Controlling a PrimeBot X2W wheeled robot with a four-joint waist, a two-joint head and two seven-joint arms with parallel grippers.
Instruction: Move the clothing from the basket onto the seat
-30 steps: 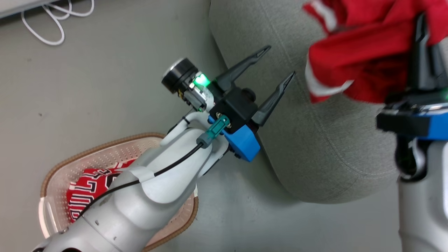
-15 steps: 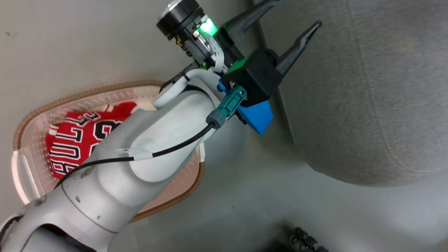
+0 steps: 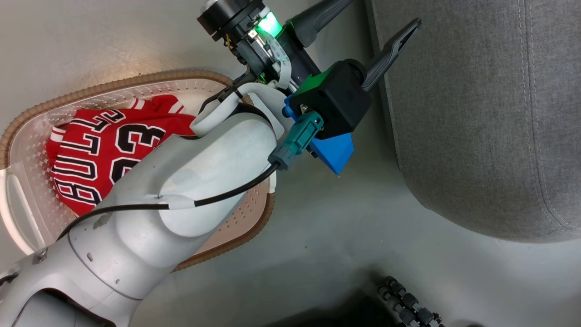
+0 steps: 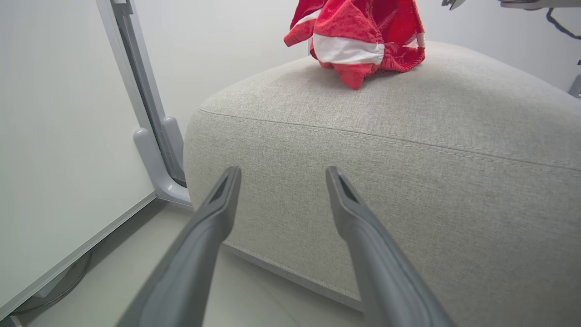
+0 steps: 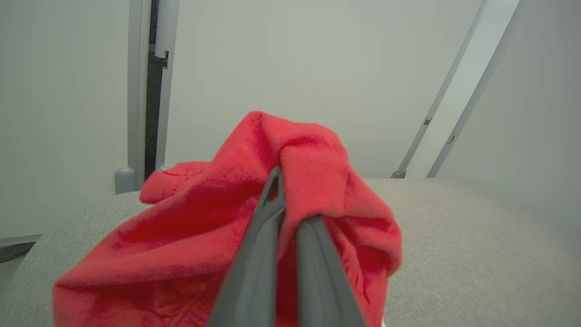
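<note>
Red shorts (image 5: 181,227) with white trim, bunched up, pinched in the right gripper (image 5: 290,200), whose fingers are fully closed on the cloth. In the left wrist view the bunch's lower folds reach the top of the seat (image 4: 408,150), on its far part. Red BULLS 23 jersey (image 3: 104,150) lies crumpled in the basket (image 3: 136,81), partly hidden by the left forearm (image 3: 181,195). Basket sits on the floor (image 3: 327,236), left of the grey seat, near it but apart. Left gripper (image 4: 282,171) is empty, fingers spread wide, pointing at the seat's near side face below the stitched seam. Green light (image 3: 268,23) lit at the left wrist. White wall panel and grey metal frame (image 4: 152,118) left of the seat. Black ribbed part (image 3: 408,302) at near edge of the head view, can't tell what it is.
</note>
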